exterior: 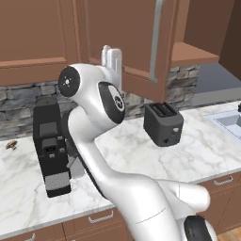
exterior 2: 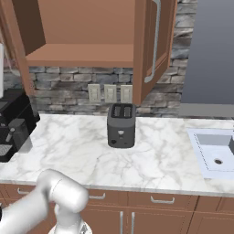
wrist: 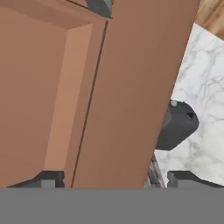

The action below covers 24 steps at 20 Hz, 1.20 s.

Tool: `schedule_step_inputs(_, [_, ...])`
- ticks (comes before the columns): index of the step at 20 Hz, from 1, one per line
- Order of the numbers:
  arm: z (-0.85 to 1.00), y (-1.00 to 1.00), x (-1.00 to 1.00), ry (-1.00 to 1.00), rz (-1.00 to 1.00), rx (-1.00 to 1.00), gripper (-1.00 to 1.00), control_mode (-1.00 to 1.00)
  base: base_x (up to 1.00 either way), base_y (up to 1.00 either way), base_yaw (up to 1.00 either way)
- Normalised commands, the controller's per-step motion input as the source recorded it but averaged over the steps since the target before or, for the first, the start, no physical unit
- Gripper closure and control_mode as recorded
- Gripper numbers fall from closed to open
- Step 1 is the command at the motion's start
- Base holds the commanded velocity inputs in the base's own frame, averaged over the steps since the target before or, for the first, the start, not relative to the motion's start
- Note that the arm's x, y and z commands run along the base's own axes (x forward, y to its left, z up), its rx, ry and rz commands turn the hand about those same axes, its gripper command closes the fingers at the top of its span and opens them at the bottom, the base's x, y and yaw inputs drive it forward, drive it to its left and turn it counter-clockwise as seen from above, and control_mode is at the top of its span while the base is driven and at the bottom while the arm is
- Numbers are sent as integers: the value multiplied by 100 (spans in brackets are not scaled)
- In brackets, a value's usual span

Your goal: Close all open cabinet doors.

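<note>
Two reddish-brown cabinet doors stand open above the counter. The left door (exterior: 136, 42) swings out towards me, its silver bar handle (exterior: 157, 37) near the free edge. My gripper (exterior: 112, 52) points up against the outer face of this door, near its lower edge. In the hand view the door panel (wrist: 131, 78) is very close and my gripper (wrist: 118, 179) is open, fingertips wide apart and nothing held. The right door (exterior 2: 153, 45) hangs open too, with the bare cabinet shelf (exterior 2: 82, 55) between the two doors. The left door's edge (exterior 2: 16, 41) stands at the far left.
A black toaster (exterior: 163, 123) (exterior 2: 121, 124) stands on the marble counter (exterior 2: 151, 155) below the right door. A black coffee machine (exterior: 49, 150) (exterior 2: 13, 128) sits to the left, close to my arm. A sink (exterior 2: 215, 153) lies at the right.
</note>
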Motion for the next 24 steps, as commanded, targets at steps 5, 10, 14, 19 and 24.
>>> schedule_step_inputs(5, [-7,-35,52,-6,-24,12,-100,-100,0,0,0])
schedule_step_inputs(10, [-5,-48,50,-6,-14,15,-100,-100,0,0,0])
schedule_step_inputs(14, [-6,-57,43,-9,-1,19,-100,-100,0,0,0])
schedule_step_inputs(19, [-9,-60,36,-15,7,21,-100,-100,0,0,0])
schedule_step_inputs(24, [-14,-62,42,-7,8,19,-100,-100,0,0,0])
